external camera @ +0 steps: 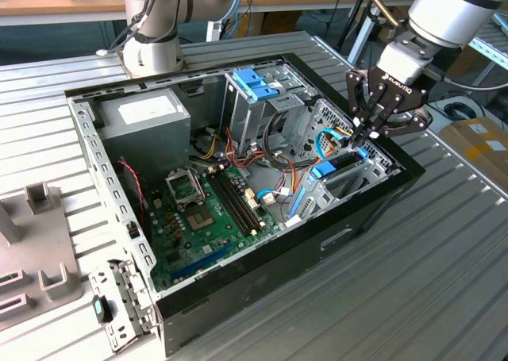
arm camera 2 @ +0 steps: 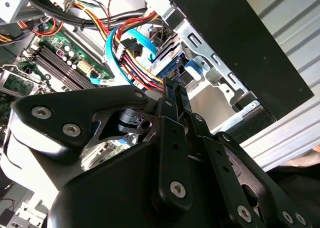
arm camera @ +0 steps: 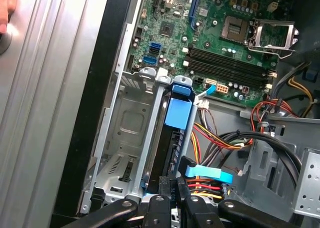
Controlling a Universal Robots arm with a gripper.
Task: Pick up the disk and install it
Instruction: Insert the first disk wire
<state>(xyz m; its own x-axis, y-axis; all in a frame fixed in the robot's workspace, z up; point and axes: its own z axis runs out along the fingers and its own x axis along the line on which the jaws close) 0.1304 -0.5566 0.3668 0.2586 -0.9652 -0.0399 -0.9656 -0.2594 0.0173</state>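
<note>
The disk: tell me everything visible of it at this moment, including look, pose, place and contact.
The disk stands on edge in a metal drive bay at the case's corner, beside the black case wall. In the first wrist view its dark narrow edge shows, framed by a blue plastic carrier with a light-blue tab on the end nearer the motherboard. In the exterior view it shows as a blue-edged slab beneath the gripper. The gripper's jaws sit at its far end, apparently closed on that edge, though contact is partly hidden.

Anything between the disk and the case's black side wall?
First wrist view: an unfilled metal drive bay lies between the disk, standing on edge in its slot, and the black case wall.
</note>
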